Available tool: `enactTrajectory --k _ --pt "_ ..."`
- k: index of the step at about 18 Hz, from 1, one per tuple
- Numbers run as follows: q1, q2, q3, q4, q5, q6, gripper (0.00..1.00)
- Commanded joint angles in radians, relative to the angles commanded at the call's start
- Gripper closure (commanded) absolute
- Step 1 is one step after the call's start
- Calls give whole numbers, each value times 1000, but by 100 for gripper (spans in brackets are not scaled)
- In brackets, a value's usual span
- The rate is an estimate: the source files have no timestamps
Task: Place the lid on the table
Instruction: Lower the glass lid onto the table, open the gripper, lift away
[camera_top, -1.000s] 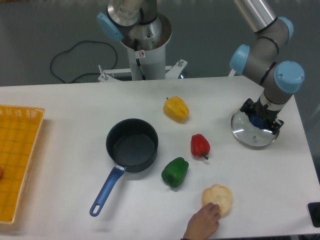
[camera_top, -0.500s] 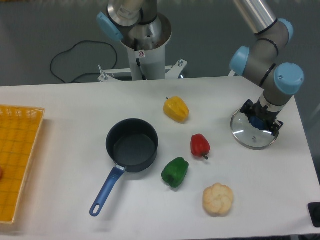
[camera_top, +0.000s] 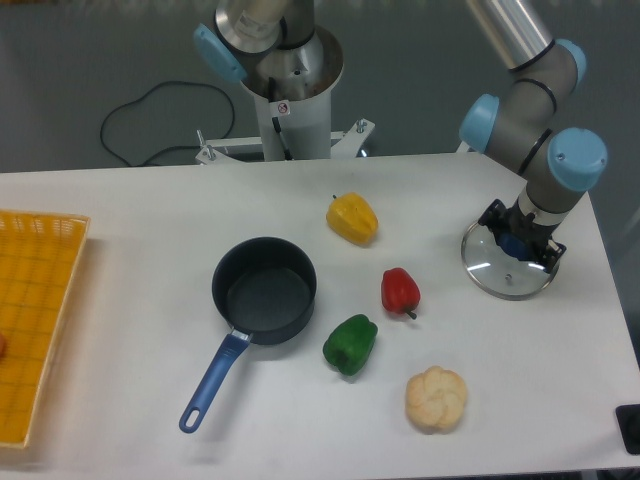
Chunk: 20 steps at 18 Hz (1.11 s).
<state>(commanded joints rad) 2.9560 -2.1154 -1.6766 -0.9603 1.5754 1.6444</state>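
Note:
The lid (camera_top: 497, 270), a clear glass disc with a metal rim, lies flat at the right side of the white table (camera_top: 150, 210), on the surface or just above it. My gripper (camera_top: 520, 243) points straight down over its centre, fingers closed around the small blue knob, which shows between them. The dark saucepan (camera_top: 264, 290) with a blue handle stands uncovered in the middle of the table, well left of the lid.
A yellow pepper (camera_top: 352, 217), a red pepper (camera_top: 400, 291), a green pepper (camera_top: 350, 343) and a pale round bun-like item (camera_top: 435, 398) lie between saucepan and lid. A yellow mesh tray (camera_top: 35, 320) sits at the left edge. The table's right edge is close to the lid.
A person's hand that touched the pale round item at the bottom one second ago has left the view. My gripper and the lid have barely shifted.

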Motion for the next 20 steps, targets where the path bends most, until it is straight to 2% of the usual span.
enactTrajectory --k 4,5,6,7,12,15,17,20 --pt "0 8 0 -2 2 2 22" --pt "0 11 0 -2 0 3 18" --pt "0 23 -2 -3 0 3 7" --pt "-3 40 -6 -3 2 2 0" --pt "2 119 -14 -5 5 5 0" --pt "2 161 24 -35 8 5 0" --pt "-2 178 47 -102 23 9 0" --pt "-5 187 155 -309 35 134 0"
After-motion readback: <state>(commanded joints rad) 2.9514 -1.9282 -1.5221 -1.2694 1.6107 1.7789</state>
